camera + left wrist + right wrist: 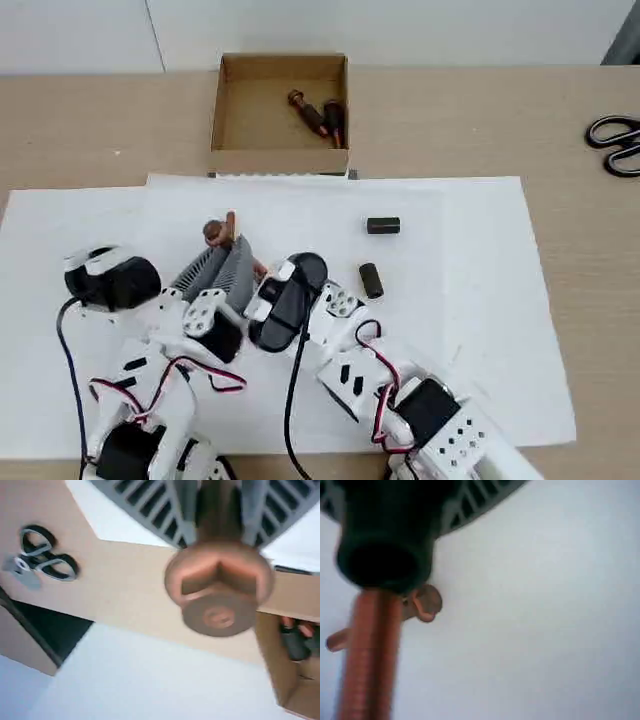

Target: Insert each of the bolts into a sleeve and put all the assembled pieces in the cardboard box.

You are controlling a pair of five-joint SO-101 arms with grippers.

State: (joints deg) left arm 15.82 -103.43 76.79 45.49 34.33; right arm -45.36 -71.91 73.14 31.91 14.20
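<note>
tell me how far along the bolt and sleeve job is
Done: what look like two assembled pieces lie in the cardboard box. In hand: the left gripper holds a bolt, the right gripper a sleeve, with a threaded shaft at its mouth, not visibly in. Left: two loose sleeves and a loose bolt on the paper, then boxing.

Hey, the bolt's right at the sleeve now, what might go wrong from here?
The copper-coloured threaded bolt seems to meet the rim of the black cylindrical sleeve, not its centre; pushing may jam it or push the sleeve askew. A second copper bolt lies on the white paper sheet just beyond; a slip could knock it away.
</note>
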